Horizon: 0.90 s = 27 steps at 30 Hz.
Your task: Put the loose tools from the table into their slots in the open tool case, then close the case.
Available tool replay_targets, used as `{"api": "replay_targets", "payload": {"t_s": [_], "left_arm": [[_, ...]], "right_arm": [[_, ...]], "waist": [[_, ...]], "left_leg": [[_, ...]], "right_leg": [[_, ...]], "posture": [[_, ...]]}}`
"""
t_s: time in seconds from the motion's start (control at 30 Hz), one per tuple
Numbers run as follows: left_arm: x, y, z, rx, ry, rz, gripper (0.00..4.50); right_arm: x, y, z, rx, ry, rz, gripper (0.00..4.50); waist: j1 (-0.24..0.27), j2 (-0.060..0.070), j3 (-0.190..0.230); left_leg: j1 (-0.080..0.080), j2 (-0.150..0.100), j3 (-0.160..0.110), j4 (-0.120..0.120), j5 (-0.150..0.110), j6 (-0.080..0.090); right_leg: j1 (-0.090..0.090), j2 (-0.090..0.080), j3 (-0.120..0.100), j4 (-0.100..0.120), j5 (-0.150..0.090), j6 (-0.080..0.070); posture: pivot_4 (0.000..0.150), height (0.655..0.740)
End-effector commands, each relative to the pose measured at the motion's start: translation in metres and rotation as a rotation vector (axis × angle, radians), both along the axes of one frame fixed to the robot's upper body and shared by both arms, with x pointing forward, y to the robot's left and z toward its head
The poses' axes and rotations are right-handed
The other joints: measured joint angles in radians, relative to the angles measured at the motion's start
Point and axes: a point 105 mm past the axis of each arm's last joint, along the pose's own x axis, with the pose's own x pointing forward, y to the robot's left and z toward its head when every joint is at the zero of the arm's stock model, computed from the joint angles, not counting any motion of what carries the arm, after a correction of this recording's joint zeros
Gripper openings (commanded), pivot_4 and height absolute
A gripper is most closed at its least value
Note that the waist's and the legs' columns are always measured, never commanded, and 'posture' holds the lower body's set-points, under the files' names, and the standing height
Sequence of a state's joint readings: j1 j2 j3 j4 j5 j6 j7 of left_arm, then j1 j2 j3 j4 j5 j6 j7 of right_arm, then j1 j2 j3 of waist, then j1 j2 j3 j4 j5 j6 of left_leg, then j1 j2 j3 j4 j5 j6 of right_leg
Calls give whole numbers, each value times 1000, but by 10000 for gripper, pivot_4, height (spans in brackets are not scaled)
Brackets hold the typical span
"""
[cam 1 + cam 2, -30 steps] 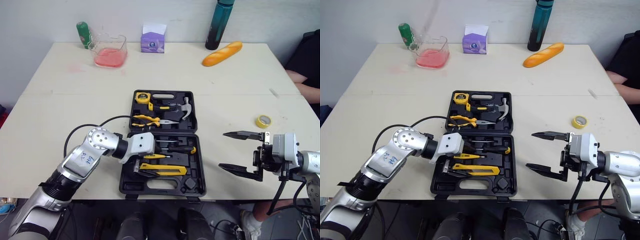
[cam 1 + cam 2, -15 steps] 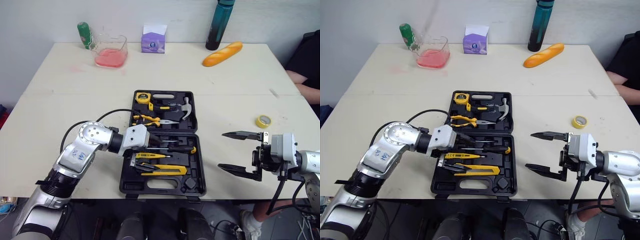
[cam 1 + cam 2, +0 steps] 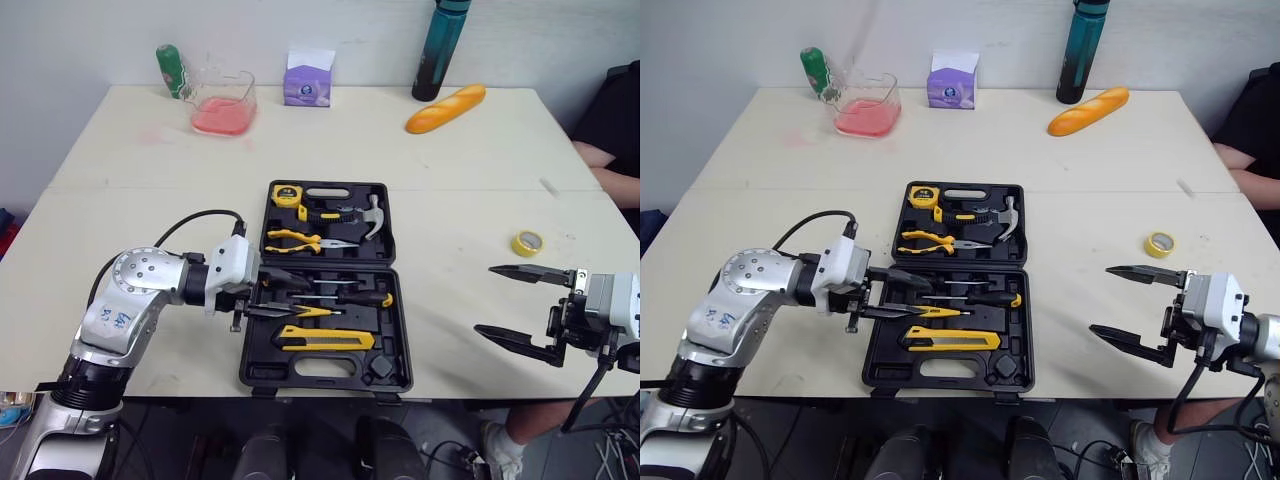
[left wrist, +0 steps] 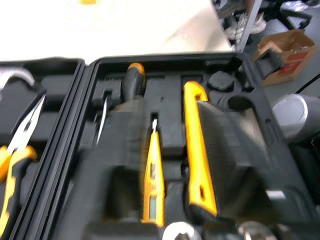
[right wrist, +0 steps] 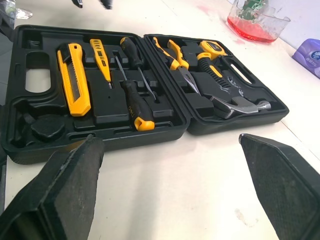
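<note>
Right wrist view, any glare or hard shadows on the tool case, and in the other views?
Right wrist view: no harsh glare on the tool case, only glints on the hammer head. Left wrist view: the table is blown out white. Left eye view: even light, soft shadow under the baguette.

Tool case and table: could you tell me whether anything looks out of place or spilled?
The yellow tape roll lies loose on the table, right of the open tool case, not in a slot. A faint pink stain beside the glass container of red liquid looks like a spill.
</note>
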State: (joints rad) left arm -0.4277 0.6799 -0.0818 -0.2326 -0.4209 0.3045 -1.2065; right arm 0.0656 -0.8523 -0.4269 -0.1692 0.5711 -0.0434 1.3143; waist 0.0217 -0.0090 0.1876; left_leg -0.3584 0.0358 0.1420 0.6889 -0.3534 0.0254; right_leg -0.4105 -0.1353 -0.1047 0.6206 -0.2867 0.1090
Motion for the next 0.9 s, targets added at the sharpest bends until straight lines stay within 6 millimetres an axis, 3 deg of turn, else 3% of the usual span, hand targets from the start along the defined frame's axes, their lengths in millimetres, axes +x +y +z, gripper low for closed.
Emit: {"api": "replay_targets", "payload": {"t_s": [0.03,0.27,0.4,0.57,0.67,0.77,0.9], "left_arm": [[-11,-10,-5,23,-29,-73,214],[-14,-23,-11,18,-16,-113,214],[-17,-26,-19,34,-31,-121,214],[-19,-25,-40,86,-16,-126,214],[-14,-24,-53,123,-7,-102,214],[-6,-27,-53,83,12,-47,214],[-7,-25,-69,143,49,-50,214]], "right_arm": [[0,5,9,25,-39,3,45000],[1,18,13,18,-35,58,45000],[4,20,17,97,-34,30,45000],[0,28,10,82,-3,66,45000],[0,25,3,79,7,69,45000],[1,23,1,111,11,56,45000],[2,17,-11,109,24,48,45000]], "waist": [[0,0,0],[0,0,0],[0,0,0],[0,0,0],[0,0,0],[3,0,0],[1,0,0]], "left_leg": [[0,0,0,0,0,0],[0,0,0,0,0,0],[0,0,0,0,0,0],[0,0,0,0,0,0],[0,0,0,0,0,0],[0,0,0,1,0,0],[0,0,0,1,-1,1]], "right_leg": [[0,0,0,0,0,0],[0,0,0,0,0,0],[0,0,0,0,0,0],[0,0,0,0,0,0],[0,0,0,-1,0,0],[0,0,0,-1,0,0],[0,-1,0,0,0,0]], "posture": [[1500,7400],[1500,7400],[1500,7400],[1500,7400],[1500,7400],[1500,7400],[1500,7400]]}}
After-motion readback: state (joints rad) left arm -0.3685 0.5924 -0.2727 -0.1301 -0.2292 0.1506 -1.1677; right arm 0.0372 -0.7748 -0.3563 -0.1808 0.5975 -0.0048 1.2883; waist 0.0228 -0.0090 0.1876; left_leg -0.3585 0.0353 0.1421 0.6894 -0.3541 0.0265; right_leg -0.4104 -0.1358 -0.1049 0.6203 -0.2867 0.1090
